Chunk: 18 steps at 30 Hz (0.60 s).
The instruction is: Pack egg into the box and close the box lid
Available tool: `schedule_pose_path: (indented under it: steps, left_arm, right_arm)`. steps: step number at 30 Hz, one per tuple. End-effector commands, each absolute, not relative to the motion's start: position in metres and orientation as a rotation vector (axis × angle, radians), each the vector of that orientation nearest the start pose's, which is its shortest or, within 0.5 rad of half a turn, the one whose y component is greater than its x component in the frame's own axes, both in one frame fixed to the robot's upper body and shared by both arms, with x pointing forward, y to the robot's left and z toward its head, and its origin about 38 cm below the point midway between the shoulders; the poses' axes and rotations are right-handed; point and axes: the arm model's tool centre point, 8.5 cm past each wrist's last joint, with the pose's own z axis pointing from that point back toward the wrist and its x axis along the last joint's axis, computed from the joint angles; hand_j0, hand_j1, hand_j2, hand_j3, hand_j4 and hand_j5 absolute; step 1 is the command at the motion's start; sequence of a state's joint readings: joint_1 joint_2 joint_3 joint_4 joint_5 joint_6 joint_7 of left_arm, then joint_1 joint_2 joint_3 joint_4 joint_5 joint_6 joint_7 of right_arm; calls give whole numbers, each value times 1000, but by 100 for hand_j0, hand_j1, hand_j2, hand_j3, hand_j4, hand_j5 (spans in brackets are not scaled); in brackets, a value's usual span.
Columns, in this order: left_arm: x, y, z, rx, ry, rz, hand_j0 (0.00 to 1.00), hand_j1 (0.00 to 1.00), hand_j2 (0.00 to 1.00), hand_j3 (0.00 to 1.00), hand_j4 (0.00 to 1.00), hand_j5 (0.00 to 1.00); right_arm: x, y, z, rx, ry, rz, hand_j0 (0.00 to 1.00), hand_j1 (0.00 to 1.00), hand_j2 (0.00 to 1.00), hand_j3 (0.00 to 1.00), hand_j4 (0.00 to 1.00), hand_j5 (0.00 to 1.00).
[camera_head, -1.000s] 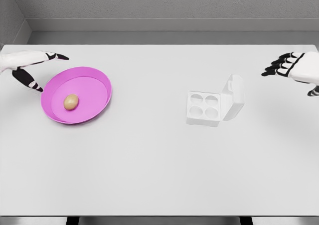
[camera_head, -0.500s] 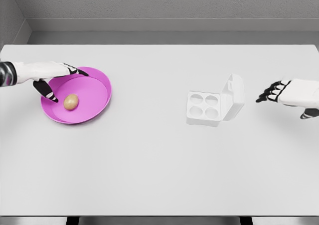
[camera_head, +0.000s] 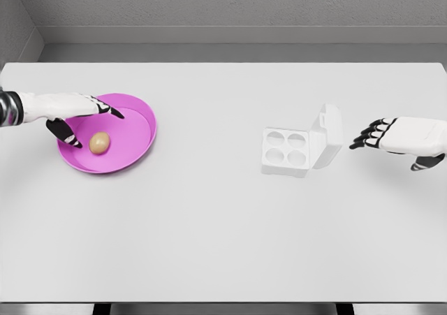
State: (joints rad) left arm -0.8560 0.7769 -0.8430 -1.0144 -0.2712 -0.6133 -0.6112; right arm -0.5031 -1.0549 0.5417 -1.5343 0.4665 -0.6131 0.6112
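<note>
- Since the earlier frames, both hands have closed in on their sides of the table (camera_head: 223, 231): the left hand (camera_head: 70, 112) has come down from the table's far left edge to the pink bowl (camera_head: 136, 130), and the right hand (camera_head: 401, 137) has dropped lower and drawn nearer the box (camera_head: 300, 146).
- Left arm enters from the left edge, forearm lying almost level, hand stretched out over the bowl's left rim.
- Left hand is spread and holds nothing: its dark-tipped fingers (camera_head: 112, 112) point right above the bowl's back part, while the thumb angles down toward the egg (camera_head: 100, 142), ending just beside it; I cannot tell whether it touches.
- Egg lies inside the pink bowl, left of its middle, in the same spot as before.
- Right arm enters from the right edge, hand held level, knuckles toward the box.
- Right hand grips nothing; its fingers are loosely bent and point left at the raised lid (camera_head: 328, 130), near it but apart.
- Box sits right of the table's middle, unmoved, its 4 round cups bare and the lid standing tilted up along its right side.
</note>
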Motion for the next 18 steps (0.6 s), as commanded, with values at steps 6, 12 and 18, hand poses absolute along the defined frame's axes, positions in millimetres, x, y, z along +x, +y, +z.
schedule_pose_path:
  steps: [6,12,18]
  left_arm:
    - [470,359,173,275,-1105,-1991,93,93,93,93,93,93]
    - [469,359,171,273,-1101,-1991,89,89,89,89,89,89]
    - [469,359,169,272,-1095,-1992,84,84,84,84,84,84]
  right_arm:
    - [393,-381,215,-505,-1026,2253,100,100,100,100,100,100]
    - [397,-381,220,-524,-1032,2250,100,100,100,100,100,100]
    - [398,-381,221,-538,-1023,2259,100,100,100,100,100,100]
